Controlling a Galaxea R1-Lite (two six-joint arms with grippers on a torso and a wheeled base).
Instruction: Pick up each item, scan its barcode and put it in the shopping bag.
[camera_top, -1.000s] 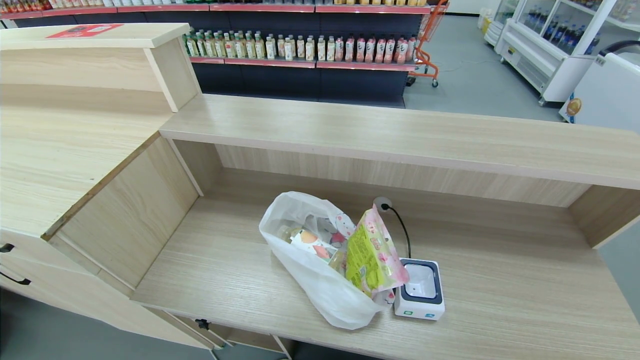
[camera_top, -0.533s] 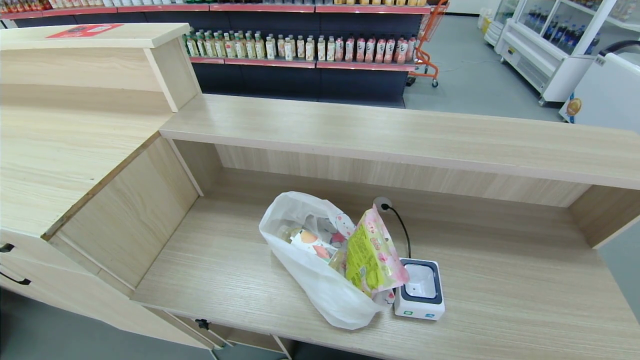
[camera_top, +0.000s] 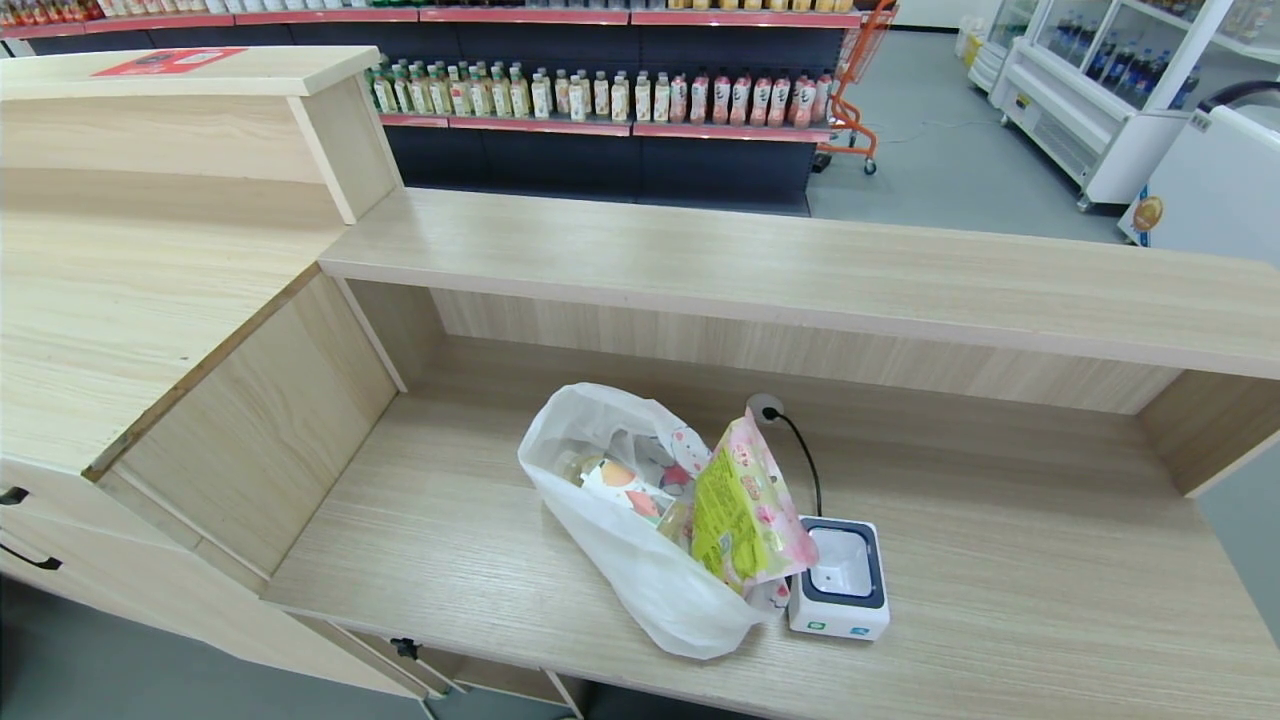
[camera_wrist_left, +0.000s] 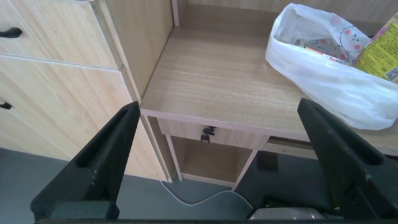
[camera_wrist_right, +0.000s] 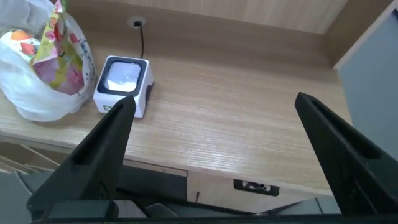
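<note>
A white plastic shopping bag lies on the lower counter, holding several packaged items. A green and pink snack pouch sticks up out of its mouth. Right beside it stands the white barcode scanner with its black cable running to the back wall. My left gripper hangs open higher than the counter's front edge, off the bag to its left. My right gripper is open too, held in front of the counter near the scanner and the bag. Nothing is between either pair of fingers.
The counter has a raised shelf behind and a side wall at the left. Drawers with black handles sit under the left unit. A keyed drawer lies under the counter front.
</note>
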